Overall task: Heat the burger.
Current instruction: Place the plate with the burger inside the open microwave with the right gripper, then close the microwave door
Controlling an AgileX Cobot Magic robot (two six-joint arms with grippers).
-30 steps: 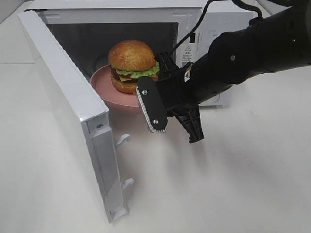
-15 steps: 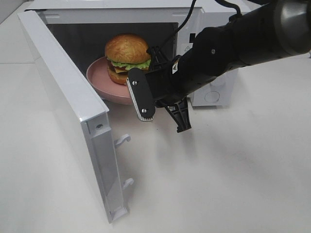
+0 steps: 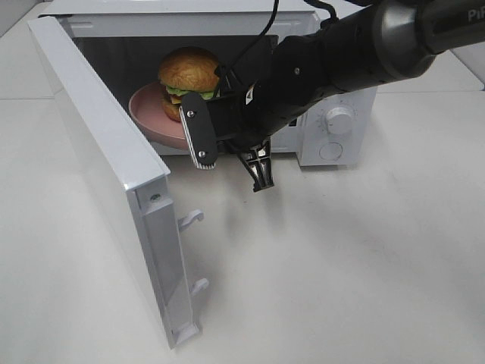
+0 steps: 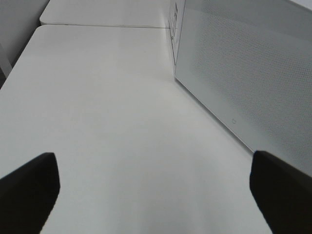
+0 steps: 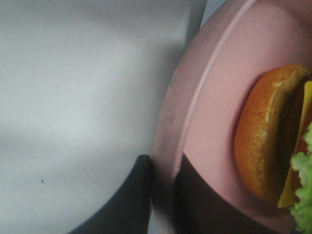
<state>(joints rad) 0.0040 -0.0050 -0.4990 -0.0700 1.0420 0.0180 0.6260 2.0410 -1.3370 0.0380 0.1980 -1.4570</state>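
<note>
The burger (image 3: pixel 188 70), golden bun over green lettuce, sits on a pink plate (image 3: pixel 145 112) held level in the mouth of the open white microwave (image 3: pixel 333 125). My right gripper (image 3: pixel 198 138) is shut on the plate's near rim. In the right wrist view the plate (image 5: pixel 209 112) fills the right half of the frame, its rim pinched between the dark fingers (image 5: pixel 131 209) of the gripper (image 5: pixel 163 195), with the burger (image 5: pixel 265 136) beyond. My left gripper (image 4: pixel 156 195) stands open and empty over the white table, beside the perforated door panel (image 4: pixel 243 73).
The microwave door (image 3: pixel 106 152) swings wide open toward the front left, its latch hooks (image 3: pixel 191 218) sticking out. The microwave's knob (image 3: pixel 340 120) faces front on the right. White table (image 3: pixel 341 265) lies all around.
My right arm has carried the plate and burger left and backward, a little further into the microwave cavity. The left gripper has not moved.
</note>
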